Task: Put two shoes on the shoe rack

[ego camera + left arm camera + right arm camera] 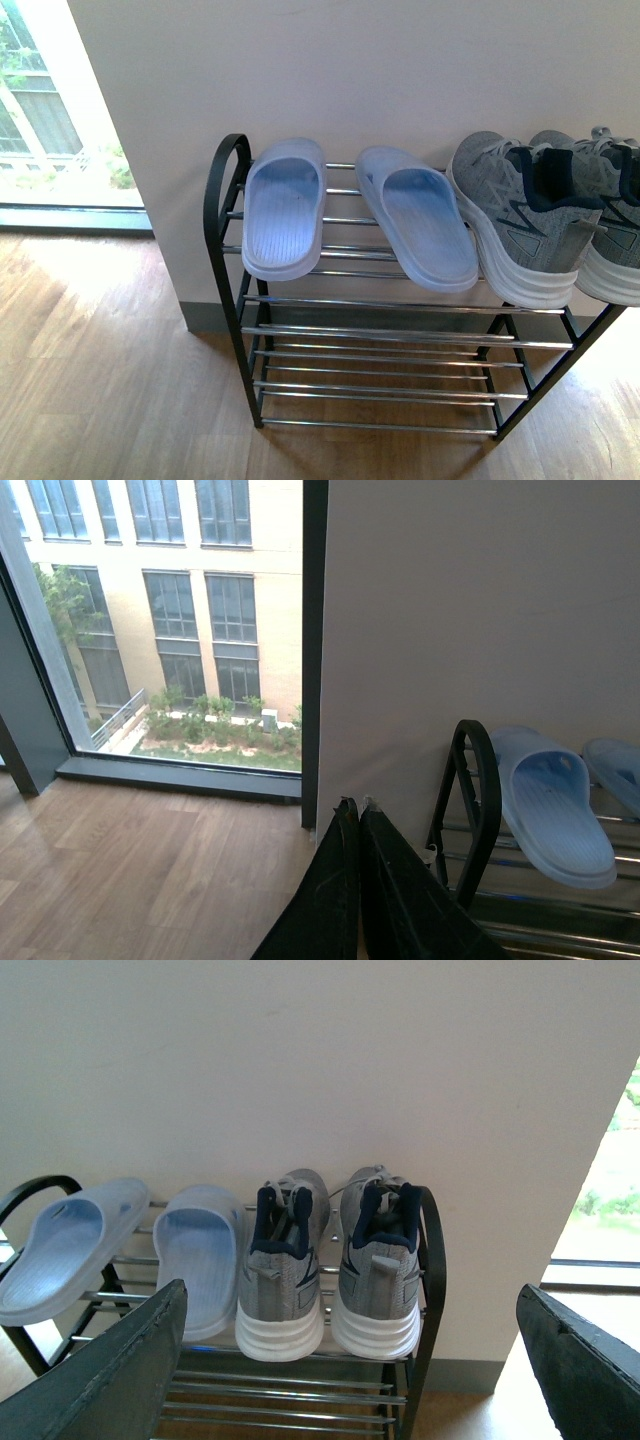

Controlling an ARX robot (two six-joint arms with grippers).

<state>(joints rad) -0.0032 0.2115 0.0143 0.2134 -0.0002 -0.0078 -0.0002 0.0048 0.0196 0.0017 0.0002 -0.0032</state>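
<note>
Right wrist view: nearest us, right gripper (pixel 350 1360), jaws spread wide and empty; beyond it, shoe rack (pixel 432 1260), top tier carrying the two shoes (pixel 330 1270) side by side at its right end, heels toward us, toes to the wall, next to two pale blue slippers (pixel 140 1250). Left gripper (pixel 358 880), jaws pressed together, empty, beside the rack's left end.

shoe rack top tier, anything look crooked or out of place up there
Nothing serious. Both grey sneakers sit side by side, heels out, at one end of the shoe rack. The only slight oddity: the two light blue slippers lie angled rather than parallel, toes toward the wall.
</note>
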